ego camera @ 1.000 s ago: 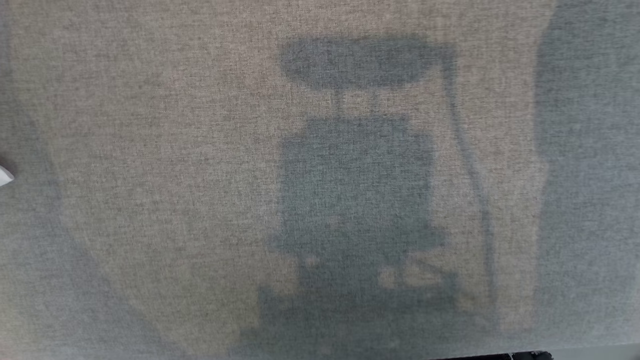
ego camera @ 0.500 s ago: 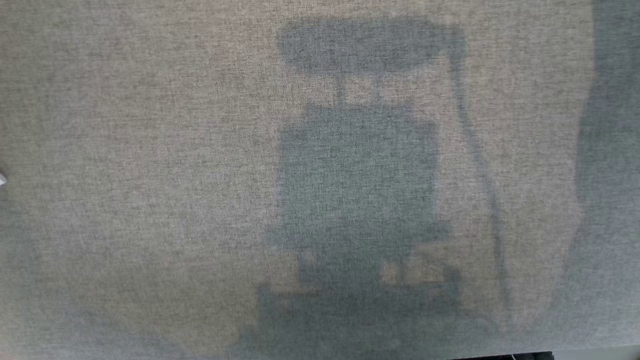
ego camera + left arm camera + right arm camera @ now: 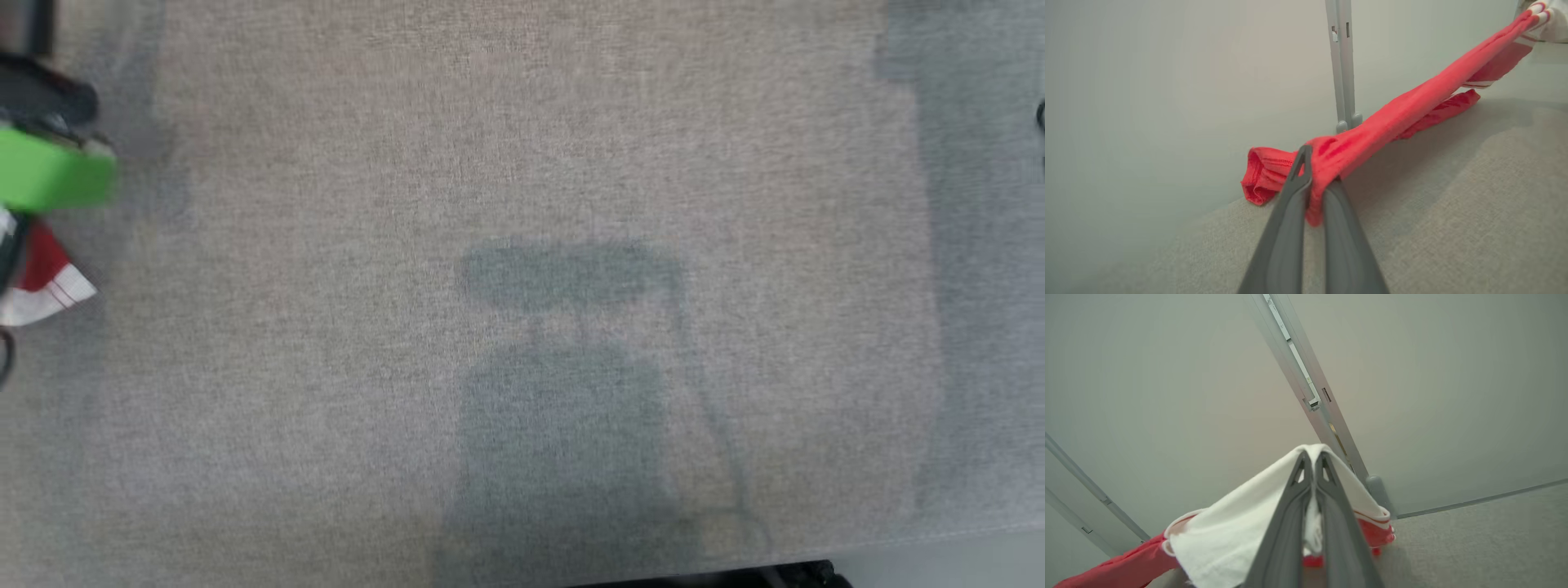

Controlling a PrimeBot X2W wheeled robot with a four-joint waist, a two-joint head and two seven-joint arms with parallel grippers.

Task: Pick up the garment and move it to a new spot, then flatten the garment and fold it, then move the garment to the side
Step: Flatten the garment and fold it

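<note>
The garment (image 3: 1392,118) is red with a white, red-striped part. In the left wrist view my left gripper (image 3: 1316,175) is shut on a bunched red end, and the cloth stretches taut up to the right just above the grey surface. My right gripper (image 3: 1313,457) is shut on the white part (image 3: 1229,526), which drapes over both fingers. In the head view a red-and-white corner of another garment (image 3: 45,286) lies at the far left edge, below a dark arm part with a green band (image 3: 49,171).
The grey woven table top (image 3: 522,163) carries my body's shadow (image 3: 563,392). Its front edge (image 3: 939,543) runs along the bottom right. Pale wall panels joined by a grey metal post (image 3: 1342,65) stand close behind the garment.
The head camera has shifted, so my shadow sits lower in the picture. The green-banded arm part and more of the other garment's red-and-white corner have come into view at the left edge.
</note>
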